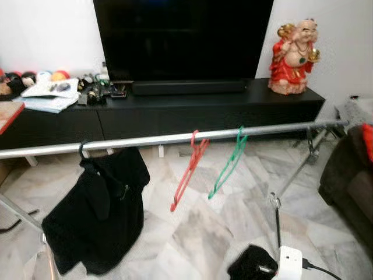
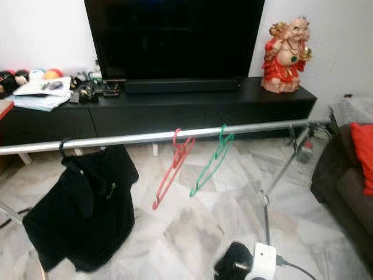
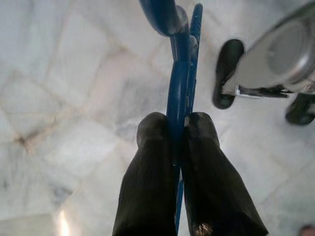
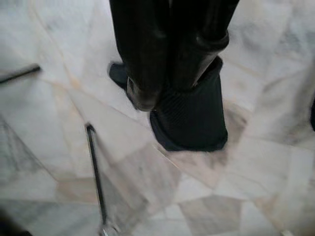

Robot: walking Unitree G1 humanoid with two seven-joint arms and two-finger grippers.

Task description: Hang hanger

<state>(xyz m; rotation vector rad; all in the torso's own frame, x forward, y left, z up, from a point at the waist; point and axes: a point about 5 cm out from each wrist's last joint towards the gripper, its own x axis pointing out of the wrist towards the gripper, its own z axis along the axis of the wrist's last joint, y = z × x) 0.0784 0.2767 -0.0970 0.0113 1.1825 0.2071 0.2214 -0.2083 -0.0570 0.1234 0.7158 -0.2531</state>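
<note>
— Hanger (image 3: 178,93) in the left hand (image 3: 181,129): what does it look like?
— Blue plastic, thin, seen edge-on, with a curved end above. The two black fingers (image 3: 150,167) pinch it over the marble floor (image 3: 69,123).
— And the rail (image 1: 175,139)?
— A red hanger (image 1: 187,170) and a green hanger (image 1: 227,164) hang side by side there, and a black garment (image 1: 99,210) further left.
— The right hand (image 4: 165,96)?
— Fingers pressed together, holding a dark cloth (image 4: 194,118) above the floor.

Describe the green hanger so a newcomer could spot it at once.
Find the long metal rail running in front of the black TV cabinet. Two bare plastic hangers dangle near its middle; the green hanger is the one nearer the red statue, beside the red hanger.
</note>
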